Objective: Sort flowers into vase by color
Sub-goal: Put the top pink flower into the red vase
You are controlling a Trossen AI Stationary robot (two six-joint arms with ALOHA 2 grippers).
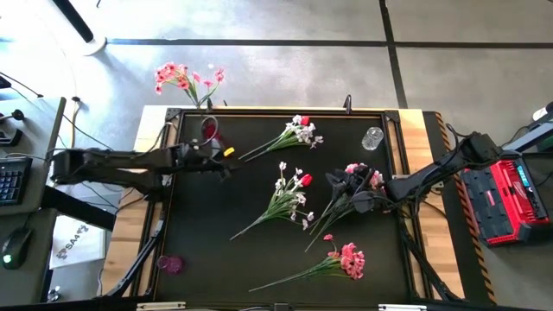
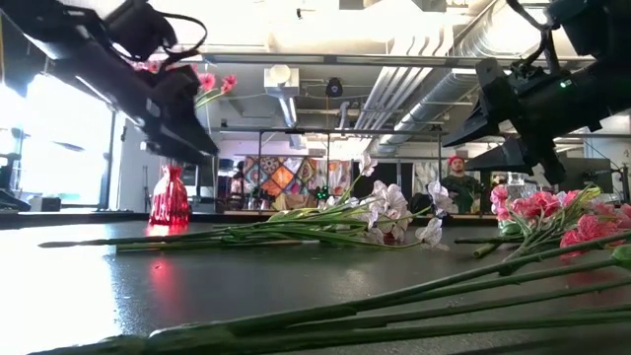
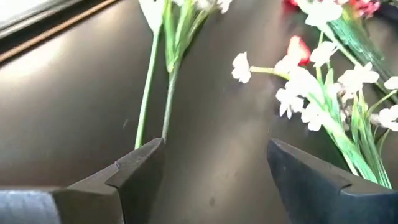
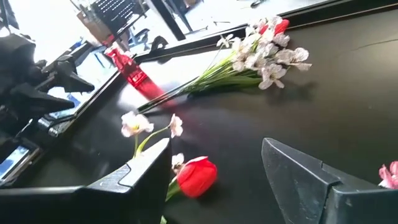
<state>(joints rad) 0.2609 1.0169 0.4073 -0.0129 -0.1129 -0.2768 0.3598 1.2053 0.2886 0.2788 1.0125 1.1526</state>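
Flowers strewn loose across the black mat [image 1: 207, 259], none gripped. Left gripper [image 1: 226, 162] raised above the mat's left half, fingers [image 3: 134, 171] spread wide with nothing between, just beside the red vase [image 1: 210, 130] near the far-left corner, aimed toward thin green stems and white blossoms. Right gripper [image 1: 339, 181] on the mat's right side, fingers [image 4: 140, 168] likewise parted and empty, poised above a red tulip bud [image 4: 196, 177] and small white blossoms. Just beside that gripper, a pink-headed spray [image 1: 361, 175] running diagonally toward the near edge. At centre, a mixed spray of white blossoms with one red bud [image 1: 289, 194], stems trailing toward the near left. Toward the far edge, another white spray with a red bud [image 1: 298, 131], stems pointing at the red vase. Near the front right, a pink clustered spray [image 1: 346, 259] lying flat. Near the far-left corner, pink flowers standing upright [image 1: 183, 79] in the red vase. Clear glass vase [image 1: 371, 138] at the far right, small purple vase [image 1: 170, 263] at the near left. Person in a red cap [image 2: 456, 177] standing far back in the room.
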